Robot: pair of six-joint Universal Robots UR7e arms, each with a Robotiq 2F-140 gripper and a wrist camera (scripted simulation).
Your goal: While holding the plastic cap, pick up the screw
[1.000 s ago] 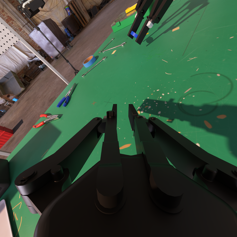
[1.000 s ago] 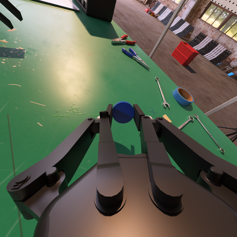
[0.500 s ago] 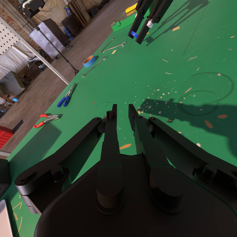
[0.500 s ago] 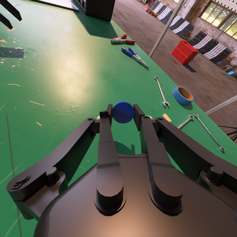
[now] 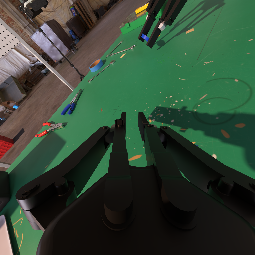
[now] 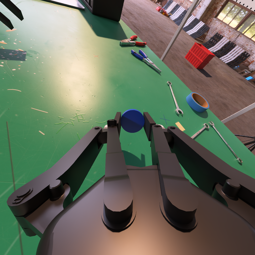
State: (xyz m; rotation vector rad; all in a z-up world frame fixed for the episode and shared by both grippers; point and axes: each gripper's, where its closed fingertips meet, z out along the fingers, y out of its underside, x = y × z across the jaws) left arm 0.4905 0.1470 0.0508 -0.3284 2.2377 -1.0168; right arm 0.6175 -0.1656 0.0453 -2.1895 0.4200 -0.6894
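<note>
My right gripper [image 6: 132,120] is shut on a round blue plastic cap [image 6: 132,121] and holds it above the green table [image 6: 69,85]. In the left wrist view the same gripper [image 5: 146,43] hangs at the far top, with the cap [image 5: 144,37] showing as a blue strip between its fingers. My left gripper [image 5: 131,117] is low over the table. Its fingers stand a narrow gap apart with only bare table between them. Its fingertips [image 6: 9,20] show at the top left of the right wrist view. I see no screw in either view.
Along the table's edge lie red-handled pliers [image 5: 49,128], blue-handled pliers [image 5: 71,102], a blue tape roll [image 5: 96,65] and three wrenches [image 5: 102,71]. A green block [image 5: 132,26] stands beyond them. A black box [image 6: 107,9] stands at the far end. A red crate [image 6: 198,57] is on the floor.
Almost nothing. The right gripper has drifted very slightly with the cap still in it. The left gripper has not visibly moved.
</note>
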